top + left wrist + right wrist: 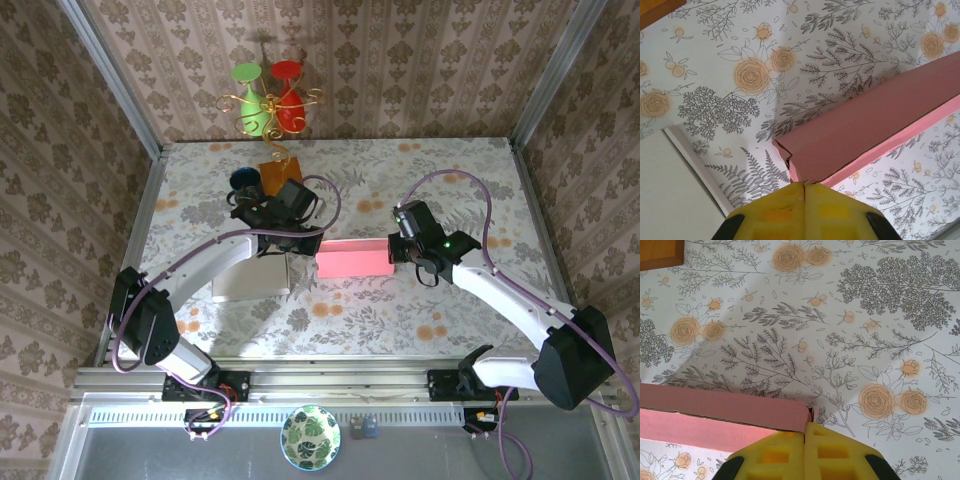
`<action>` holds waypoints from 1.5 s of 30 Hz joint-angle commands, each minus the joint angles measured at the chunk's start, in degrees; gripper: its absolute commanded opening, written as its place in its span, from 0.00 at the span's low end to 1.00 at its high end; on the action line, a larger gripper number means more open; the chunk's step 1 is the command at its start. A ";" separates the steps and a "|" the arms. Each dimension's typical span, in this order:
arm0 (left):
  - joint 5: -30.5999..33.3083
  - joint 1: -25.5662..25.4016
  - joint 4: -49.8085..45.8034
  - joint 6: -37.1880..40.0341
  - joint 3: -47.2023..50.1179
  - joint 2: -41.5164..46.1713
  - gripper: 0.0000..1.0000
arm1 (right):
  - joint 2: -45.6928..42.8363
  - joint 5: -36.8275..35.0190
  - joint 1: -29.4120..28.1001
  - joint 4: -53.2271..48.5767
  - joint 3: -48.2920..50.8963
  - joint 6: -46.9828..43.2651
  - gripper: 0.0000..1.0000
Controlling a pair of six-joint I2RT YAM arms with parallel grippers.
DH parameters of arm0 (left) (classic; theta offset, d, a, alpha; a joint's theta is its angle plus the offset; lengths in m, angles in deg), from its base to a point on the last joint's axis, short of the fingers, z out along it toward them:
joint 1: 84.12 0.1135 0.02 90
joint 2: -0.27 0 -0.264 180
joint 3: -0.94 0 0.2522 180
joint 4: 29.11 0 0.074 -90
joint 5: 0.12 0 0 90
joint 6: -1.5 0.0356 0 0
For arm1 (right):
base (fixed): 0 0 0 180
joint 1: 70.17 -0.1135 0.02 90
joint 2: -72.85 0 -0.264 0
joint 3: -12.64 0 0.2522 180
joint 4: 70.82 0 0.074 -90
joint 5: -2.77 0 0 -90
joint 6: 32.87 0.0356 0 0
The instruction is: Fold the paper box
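Between the two tools, centre of desk [450,170]: paper box [353,258], pink, long, spanning L tool [312,247] to R tool [393,250].

L tool [804,186]: yellow pads pressed together, clenched on the box's end corner right at the tip. The box [865,135] runs up and to the tool's right and seems raised off the floral desk, w/ shadow below. White flat panel [675,190] lies just to the tool's left.

R tool [805,426]: pads likewise shut, grasping the opposite end. The box [715,407] extends to the tool's left. Wooden block [660,252] lies far ahead-left, well apart.
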State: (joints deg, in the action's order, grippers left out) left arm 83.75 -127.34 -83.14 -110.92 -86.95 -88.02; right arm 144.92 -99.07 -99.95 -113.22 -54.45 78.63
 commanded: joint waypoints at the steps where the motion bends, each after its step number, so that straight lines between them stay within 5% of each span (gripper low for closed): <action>1: -1.08 -0.72 1.57 -4.01 0.17 -0.67 0.00 | 1.22 0.96 -0.28 -4.04 0.27 1.36 0.00; 28: -8.59 2.42 -5.65 -8.57 -7.12 -4.06 0.00 | 1.60 1.02 -0.32 -3.96 0.27 1.05 0.00; 45: -8.47 3.22 -2.48 -6.23 -2.05 -3.21 0.00 | 1.71 1.03 -0.34 -3.36 0.78 0.22 0.00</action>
State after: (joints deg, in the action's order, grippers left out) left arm 76.58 -124.09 -86.38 -118.50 -90.79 -91.71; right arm 145.05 -99.42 -99.90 -113.02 -54.45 78.58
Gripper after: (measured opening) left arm 0.051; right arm 0.066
